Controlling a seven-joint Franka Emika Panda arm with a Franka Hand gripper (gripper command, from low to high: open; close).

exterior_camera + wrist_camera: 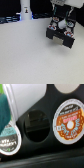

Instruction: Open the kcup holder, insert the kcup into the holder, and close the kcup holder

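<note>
The kcup holder (51,34) is a black box at the exterior view's right, with its drawer (65,42) pulled out. My gripper (60,25) hangs straight over it. In the wrist view the kcup (24,99) looms large and close, a pale-grey body with its green top (4,111) turned sideways; it hangs above the drawer, so the gripper is shut on it, though the fingers themselves do not show. Below it lies an empty round slot (38,128) in the drawer.
A pod with a multicoloured lid (69,124) fills the slot beside the empty one, and a dark-lidded pod (7,140) fills the slot on the other side. A tall white bottle-shaped object (25,9) stands at the back left of the white table (25,55).
</note>
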